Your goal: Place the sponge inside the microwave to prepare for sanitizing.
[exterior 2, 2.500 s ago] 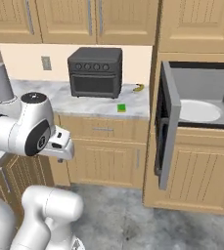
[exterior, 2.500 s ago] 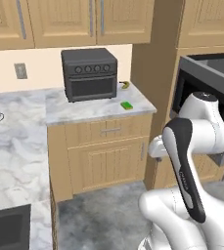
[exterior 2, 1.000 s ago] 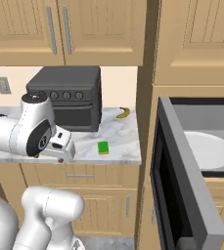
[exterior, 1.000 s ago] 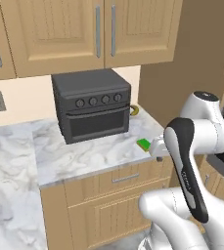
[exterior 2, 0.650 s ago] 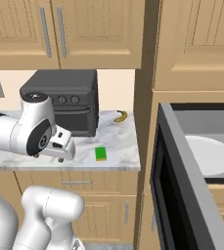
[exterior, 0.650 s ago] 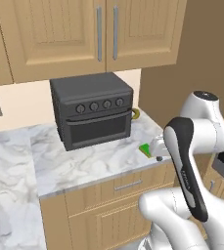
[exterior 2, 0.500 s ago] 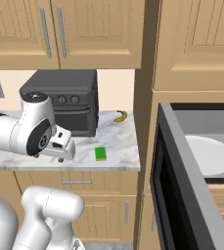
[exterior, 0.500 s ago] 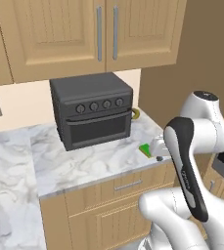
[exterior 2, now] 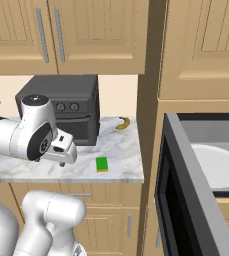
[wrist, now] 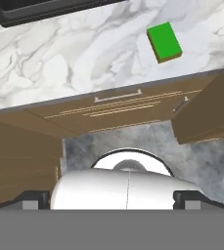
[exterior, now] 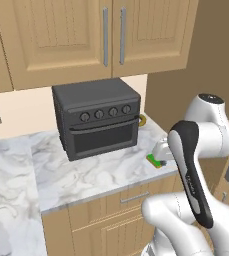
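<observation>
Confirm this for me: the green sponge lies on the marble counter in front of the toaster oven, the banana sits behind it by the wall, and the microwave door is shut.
One thing is wrong: the microwave door is open, with its white plate showing in the right base view. The sponge does lie on the marble counter before the toaster oven, banana behind.

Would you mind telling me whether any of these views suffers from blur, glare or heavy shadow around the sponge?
Left base view: sharp, flat rendered light, the arm covers part of the sponge. Right base view: sponge crisp, no glare on the marble counter. Hand view: sponge sharp, with a faint shadow at its edge.
</observation>
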Tool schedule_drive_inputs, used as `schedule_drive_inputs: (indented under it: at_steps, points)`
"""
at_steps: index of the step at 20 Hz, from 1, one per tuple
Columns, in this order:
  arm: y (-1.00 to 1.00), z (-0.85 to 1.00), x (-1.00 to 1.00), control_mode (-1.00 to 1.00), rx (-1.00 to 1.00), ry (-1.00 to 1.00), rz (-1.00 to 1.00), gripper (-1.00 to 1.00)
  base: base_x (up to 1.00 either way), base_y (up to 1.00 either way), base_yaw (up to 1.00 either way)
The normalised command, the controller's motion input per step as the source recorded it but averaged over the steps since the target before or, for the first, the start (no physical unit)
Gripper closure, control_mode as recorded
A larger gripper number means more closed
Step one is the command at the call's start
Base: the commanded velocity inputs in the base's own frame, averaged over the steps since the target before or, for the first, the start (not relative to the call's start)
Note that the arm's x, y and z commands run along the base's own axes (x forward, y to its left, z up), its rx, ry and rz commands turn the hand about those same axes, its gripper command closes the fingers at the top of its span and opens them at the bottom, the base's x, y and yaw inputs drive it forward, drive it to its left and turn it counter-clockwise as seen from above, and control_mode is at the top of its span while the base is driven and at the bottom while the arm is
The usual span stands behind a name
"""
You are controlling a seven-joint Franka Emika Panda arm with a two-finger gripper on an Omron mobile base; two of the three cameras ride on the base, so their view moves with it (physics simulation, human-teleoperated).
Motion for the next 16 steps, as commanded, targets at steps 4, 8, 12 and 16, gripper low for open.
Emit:
schedule_drive_inputs:
  at_steps: [4, 8, 12, 16]
  points:
    - [0.00, 0.00, 0.00, 1.00, 0.00, 0.00, 0.00, -1.00, 0.27, 0.00, 0.00]
    - [0.00, 0.00, 0.13, -1.00, 0.00, 0.00, 0.00, -1.00, 0.04, 0.00, 0.00]
    - [-0.13, 0.00, 0.28, -1.00, 0.00, -0.03, 0.16, -1.00, 0.00, 0.00, 0.00]
    - [-0.13, 0.12, 0.37, -1.00, -0.01, 0.00, 0.21, -1.00, 0.00, 0.00, 0.00]
